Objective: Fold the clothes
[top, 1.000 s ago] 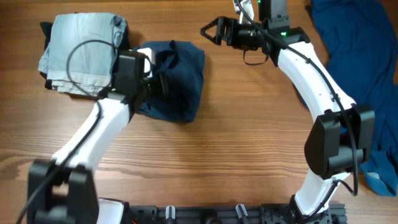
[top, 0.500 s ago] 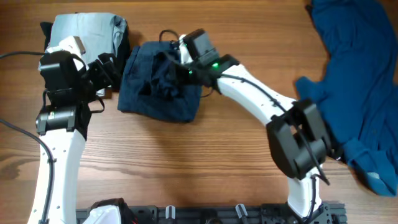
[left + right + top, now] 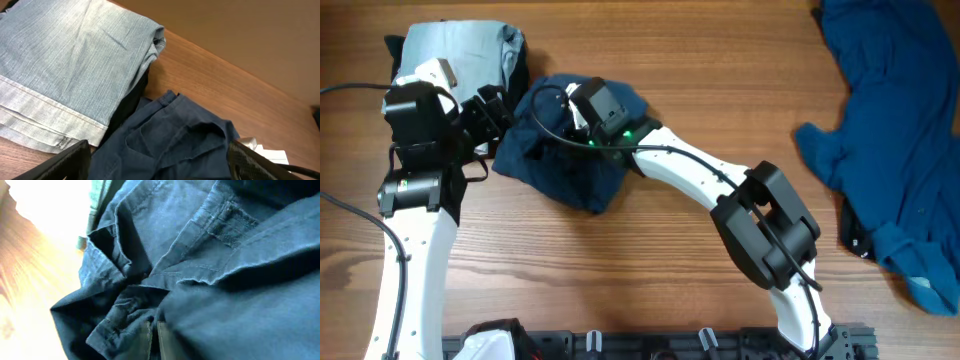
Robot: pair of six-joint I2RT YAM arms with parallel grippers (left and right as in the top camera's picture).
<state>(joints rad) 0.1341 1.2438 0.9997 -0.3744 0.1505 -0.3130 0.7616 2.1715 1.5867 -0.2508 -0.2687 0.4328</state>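
The right pincer (image 3: 154,335) is blurring at the wrist view's bottom edge, its tips disappearing under the navy garment (image 3: 560,165). The blue garment (image 3: 890,120) is running off the overhead's right edge.

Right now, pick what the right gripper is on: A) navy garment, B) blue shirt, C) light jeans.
A: the right gripper is pressed into the navy garment, while the light jeans and blue shirt lie away from that gripper.

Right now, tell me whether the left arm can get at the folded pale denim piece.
Probably yes. The left gripper hangs open right beside the folded pale denim, with nothing lying on it. Only the navy garment, which the right gripper pinches, sits near its edge.
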